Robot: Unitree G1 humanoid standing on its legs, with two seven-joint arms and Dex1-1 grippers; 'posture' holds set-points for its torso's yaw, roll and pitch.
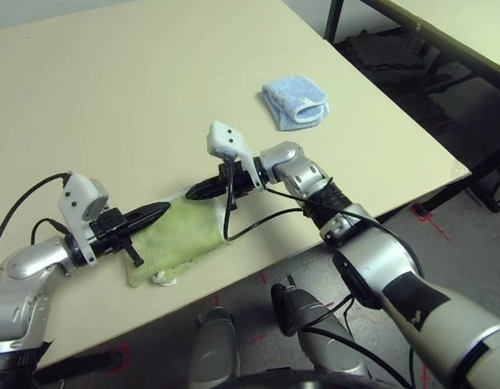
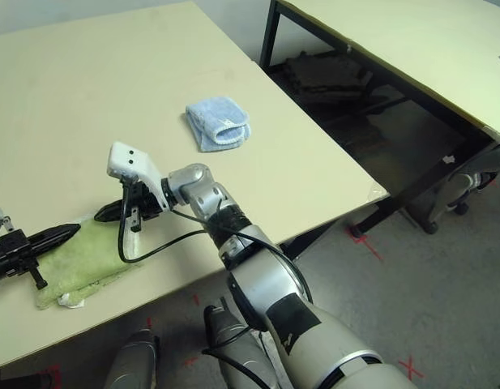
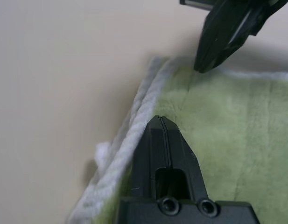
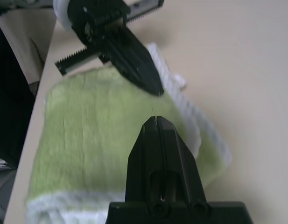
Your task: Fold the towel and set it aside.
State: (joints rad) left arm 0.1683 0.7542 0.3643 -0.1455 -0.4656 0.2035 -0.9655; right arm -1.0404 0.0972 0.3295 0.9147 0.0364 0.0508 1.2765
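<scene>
Lying folded into a compact green pad near the table's front edge point(image 1: 379, 138), the towel point(image 1: 185, 239) runs with its long axis roughly from the near-left corner toward the centre, its white stitched edging showing along the far side and at the near corner. Both grippers sit over its far end, pointing at each other across the cloth: the left gripper point(image 1: 156, 212) comes in from the left with its tip above the towel's far-left edge, and the right gripper point(image 1: 199, 191) reaches across from the right, its tip above the far corner. Each has its two black fingers pressed together into a single wedge, and neither has any cloth between them; in the wrist views the tips appear to hover over or just rest on the pile rather than pinch it, though I cannot tell which. The tips are near each other but apart. The left gripper looks the nearer to the bulk of the towel, which stretches back beneath its fingers, while the right one meets only the far end. Setting the pad aside would, by my reading, mean pushing or gripping along that long axis. A small blue folded cloth point(image 1: 296, 103) lies well apart, farther back to the right.
</scene>
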